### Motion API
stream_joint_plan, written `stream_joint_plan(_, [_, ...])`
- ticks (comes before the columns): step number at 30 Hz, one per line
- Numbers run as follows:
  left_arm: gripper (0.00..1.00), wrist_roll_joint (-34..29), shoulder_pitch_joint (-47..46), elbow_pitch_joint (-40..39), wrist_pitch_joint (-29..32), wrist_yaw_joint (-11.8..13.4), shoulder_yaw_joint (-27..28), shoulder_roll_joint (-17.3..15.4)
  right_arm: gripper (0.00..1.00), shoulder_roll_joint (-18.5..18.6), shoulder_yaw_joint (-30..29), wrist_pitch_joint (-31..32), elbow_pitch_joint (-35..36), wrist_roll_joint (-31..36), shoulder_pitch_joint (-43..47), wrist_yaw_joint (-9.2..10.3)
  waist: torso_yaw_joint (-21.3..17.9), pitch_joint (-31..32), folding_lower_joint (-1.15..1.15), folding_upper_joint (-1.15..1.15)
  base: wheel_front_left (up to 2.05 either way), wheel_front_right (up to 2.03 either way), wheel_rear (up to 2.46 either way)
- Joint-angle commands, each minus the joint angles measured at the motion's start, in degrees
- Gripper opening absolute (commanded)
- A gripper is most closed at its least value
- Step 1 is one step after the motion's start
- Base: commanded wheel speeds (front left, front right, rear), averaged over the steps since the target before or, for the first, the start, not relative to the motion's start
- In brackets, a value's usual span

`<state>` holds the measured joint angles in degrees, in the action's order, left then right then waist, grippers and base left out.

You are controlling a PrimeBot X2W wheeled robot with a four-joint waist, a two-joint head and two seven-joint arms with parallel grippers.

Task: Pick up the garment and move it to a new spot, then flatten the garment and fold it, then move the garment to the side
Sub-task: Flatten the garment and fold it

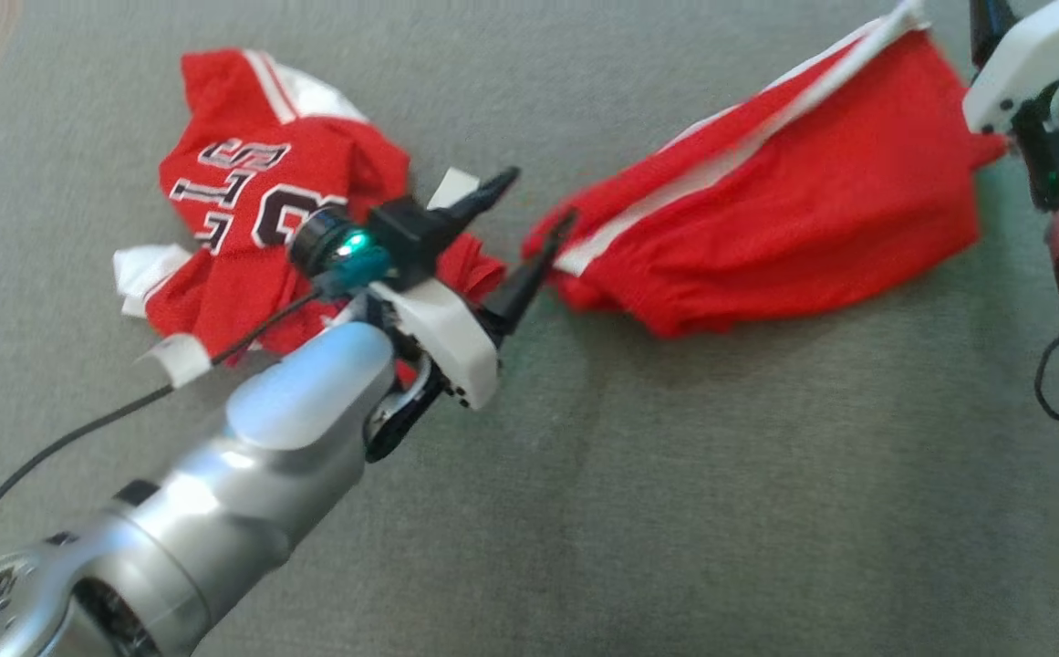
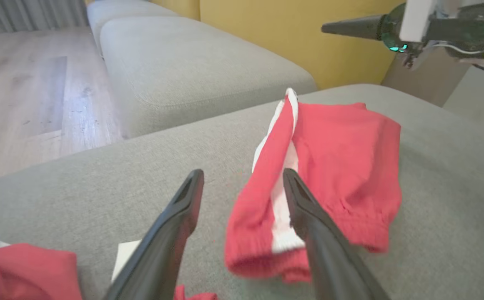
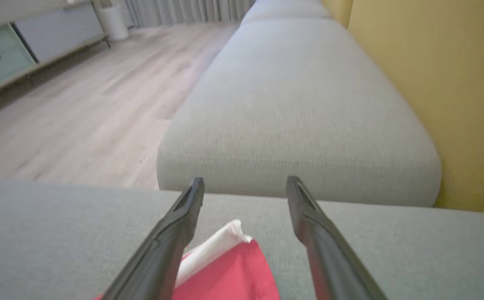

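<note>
The red shorts (image 1: 794,210) lie stretched lengthwise on the grey sofa cushion (image 1: 675,474), white side stripe up. One end is at the left hand (image 1: 540,196) and the other is below the right hand (image 3: 245,180). Both hands have their fingers spread apart and grip nothing. Whether the left one brushes the cloth I cannot tell.

By the look of it the garment has its new spot and a first stretch. The cloth is bunched and doubled along the stripe, so proper flattening, the fold and the move aside are all left to do.

A crumpled red jersey (image 1: 246,192) sits just behind the left hand, apart from the shorts. Beyond the cushion there is a second grey cushion (image 3: 300,104) against a yellow wall (image 3: 454,83) — and a pale wooden floor (image 3: 79,104) running to curtains (image 3: 183,8) at the far end.
</note>
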<state>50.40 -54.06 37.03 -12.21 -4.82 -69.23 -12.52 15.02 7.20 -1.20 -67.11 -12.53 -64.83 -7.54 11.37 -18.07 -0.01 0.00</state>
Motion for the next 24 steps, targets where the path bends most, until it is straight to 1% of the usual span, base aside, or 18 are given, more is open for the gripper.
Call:
stream_joint_plan(1, [1.00, 0.5, -0.7, -0.6, -0.7, 0.5, 2.6, -1.8, 1.00, -0.8, 1.0, -1.2, 2.5, -1.0, 0.2, 0.05, -2.0, 2.4, 0.01, 0.00, 0.00, 0.00, 0.00])
stream_joint_plan(5, [1.00, 1.7, 0.8, -1.3, -2.0, 2.9, 6.0, -3.0, 1.00, 0.5, 4.7, -5.4, 6.9, -4.8, 2.9, 0.05, -4.1, 5.3, 0.01, 0.00, 0.00, 0.00, 0.00])
stream_joint_plan(9, [1.00, 1.4, 2.8, -3.6, -2.7, 6.6, 11.1, -4.3, 1.00, 2.4, 7.5, -9.6, 11.9, -8.2, 7.0, 0.05, -5.6, 8.2, 0.01, 0.00, 0.00, 0.00, 0.00])
stream_joint_plan(12, [1.00, -0.9, 5.9, -8.1, -2.8, 9.4, 17.6, -5.3, 1.00, 3.6, 7.7, -11.7, 15.5, -10.2, 10.8, 0.05, -6.7, 10.1, 0.01, 0.00, 0.00, 0.00, 0.00])
stream_joint_plan(16, [1.00, -5.2, 12.7, -14.3, -2.8, 12.6, 26.3, -6.0, 1.00, 4.2, 7.5, -13.1, 20.5, -10.3, 17.2, 0.05, -8.0, 12.2, 0.01, 0.00, 0.00, 0.00, 0.00])
stream_joint_plan(20, [1.00, -9.9, 20.5, -18.5, -2.8, 13.7, 32.6, -5.5, 1.00, 2.7, 5.8, -13.6, 25.3, -8.8, 25.2, 0.05, -9.0, 14.3, 0.01, 0.00, 0.00, 0.00, 0.00])
stream_joint_plan(24, [1.00, -14.0, 27.4, -20.8, -2.8, 13.3, 36.9, -4.2, 1.00, -0.3, 3.0, -13.7, 30.0, -6.6, 33.6, 0.05, -9.6, 16.0, 0.01, 0.00, 0.00, 0.00, 0.00])
